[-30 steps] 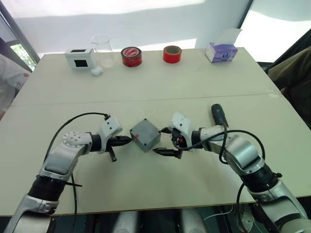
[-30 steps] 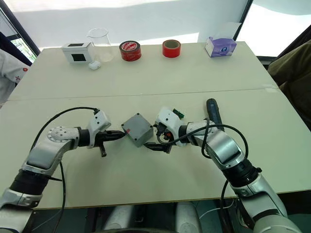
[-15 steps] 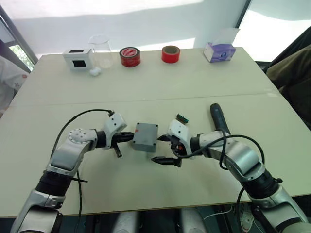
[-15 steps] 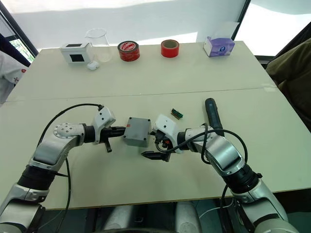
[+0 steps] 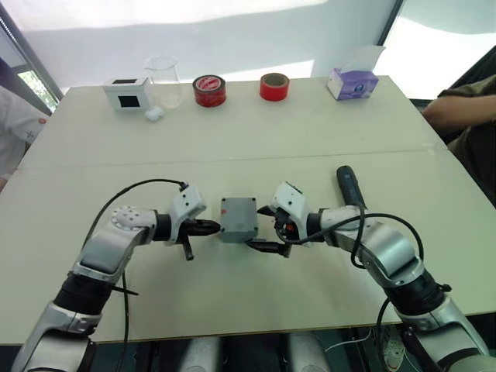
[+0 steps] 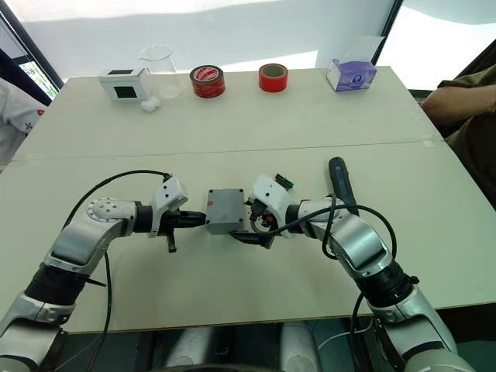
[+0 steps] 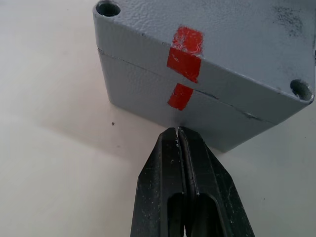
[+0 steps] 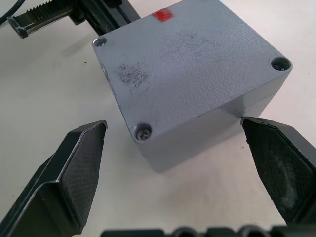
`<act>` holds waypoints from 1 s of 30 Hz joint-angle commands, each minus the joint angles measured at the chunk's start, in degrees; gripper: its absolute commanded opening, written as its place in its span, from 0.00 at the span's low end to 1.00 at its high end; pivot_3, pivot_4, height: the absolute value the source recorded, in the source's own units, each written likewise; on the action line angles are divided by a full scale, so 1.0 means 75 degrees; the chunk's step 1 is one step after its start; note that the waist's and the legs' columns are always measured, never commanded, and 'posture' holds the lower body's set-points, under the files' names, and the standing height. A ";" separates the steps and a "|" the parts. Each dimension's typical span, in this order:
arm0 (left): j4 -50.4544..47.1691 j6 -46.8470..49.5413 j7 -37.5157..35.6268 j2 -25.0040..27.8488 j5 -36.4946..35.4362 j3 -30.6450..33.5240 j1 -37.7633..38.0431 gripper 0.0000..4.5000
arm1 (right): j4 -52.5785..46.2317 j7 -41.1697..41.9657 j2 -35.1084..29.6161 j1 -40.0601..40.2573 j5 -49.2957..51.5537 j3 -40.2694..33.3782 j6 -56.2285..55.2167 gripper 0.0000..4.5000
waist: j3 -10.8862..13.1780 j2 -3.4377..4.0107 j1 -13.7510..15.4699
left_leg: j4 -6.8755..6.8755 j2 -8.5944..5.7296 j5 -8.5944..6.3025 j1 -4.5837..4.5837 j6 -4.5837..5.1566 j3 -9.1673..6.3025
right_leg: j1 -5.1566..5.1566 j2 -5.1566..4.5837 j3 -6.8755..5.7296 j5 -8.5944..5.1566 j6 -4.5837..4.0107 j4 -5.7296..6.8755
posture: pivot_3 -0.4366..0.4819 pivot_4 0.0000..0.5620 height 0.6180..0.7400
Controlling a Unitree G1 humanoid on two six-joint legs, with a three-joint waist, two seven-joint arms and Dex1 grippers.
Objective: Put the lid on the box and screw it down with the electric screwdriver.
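Note:
The grey box (image 7: 143,94) stands on the table between my two grippers, with the lid (image 8: 192,54) lying flush on top of it; a red mark (image 7: 185,47) crosses their seam. One corner hole holds a screw (image 8: 143,132); the other corner holes that I can see are empty. My left gripper (image 5: 217,227) is shut, its tips touching the box's side just below the red mark. My right gripper (image 5: 257,227) is open, one finger on each side of the box's opposite end, not clamping it. The black electric screwdriver (image 5: 349,186) lies on the table beyond my right forearm.
Along the far edge stand a white box with a black window (image 5: 126,93), a glass beaker (image 5: 163,80), two red tape rolls (image 5: 209,90) (image 5: 273,85) and a purple tissue box (image 5: 353,81). A small green part (image 6: 284,182) lies behind my right gripper. A person's arm (image 5: 457,108) reaches in at the right edge.
The box has turned from a diamond stance to square with the table edge. My left gripper followed its side, and its other end came in between the right gripper's still fingers.

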 commanded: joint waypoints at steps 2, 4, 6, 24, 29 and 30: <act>-0.0208 -0.0089 0.0007 0.0069 -0.0130 0.0150 -0.0062 0.00 | -0.0282 0.0044 0.0050 -0.0008 0.0069 -0.0196 -0.0142 1.00 | 0.0000 0.0000 0.0000 | 0.0000 0.0000 0.0000 0.0000 0.0000 0.0000 | 0.0000 0.0000 0.0000 0.0000 0.0000 0.0000 | 0.48 0.27 1.00; -0.0176 -0.0104 0.0016 0.0111 -0.0136 0.0205 -0.0078 0.00 | -0.0357 0.0061 0.0014 -0.0001 0.0118 -0.0263 -0.0101 1.00 | 0.0000 0.0000 -0.0001 | 0.0000 0.0000 0.0000 0.0000 0.0000 0.0000 | 0.0000 0.0000 0.0000 0.0000 0.0000 0.0000 | 0.48 0.27 1.00; -0.0130 -0.0078 0.0007 0.0191 -0.0202 0.0345 -0.0138 0.00 | -0.0586 0.0077 -0.0149 0.0050 0.0221 -0.0505 -0.0017 1.00 | 0.0000 0.0000 -0.0001 | 0.0000 0.0001 0.0000 0.0000 0.0000 0.0000 | 0.0000 0.0000 0.0000 0.0000 0.0000 0.0000 | 0.48 0.27 1.00; -0.1709 0.1222 -0.0982 0.1412 -0.1981 0.0889 -0.0584 0.00 | -0.1215 -0.1238 -0.0256 0.2241 0.0443 -0.3056 -0.0387 0.87 | -0.0001 0.0001 -0.0004 | -0.0002 0.0006 -0.0025 0.0022 0.0043 0.0007 | 0.0013 0.0006 0.0008 0.0000 -0.0001 0.0006 | 0.48 0.27 1.00; -0.1600 0.1058 -0.1176 0.1587 -0.1864 0.0705 -0.0560 0.00 | -0.1046 -0.1274 -0.0216 0.2324 0.0308 -0.2736 -0.0562 0.49 | -0.0001 0.0001 -0.0001 | -0.0002 0.0005 -0.0025 0.0023 0.0044 0.0008 | 0.0014 0.0006 0.0009 0.0000 -0.0001 0.0005 | 0.48 0.27 1.00; -0.1585 0.1023 -0.1187 0.1613 -0.1829 0.0678 -0.0552 0.00 | -0.0990 -0.1325 -0.0210 0.2302 0.0251 -0.2678 -0.0556 0.38 | 0.0000 0.0001 0.0001 | -0.0002 0.0005 -0.0025 0.0023 0.0044 0.0008 | 0.0015 0.0006 0.0009 0.0000 -0.0001 0.0005 | 0.48 0.27 1.00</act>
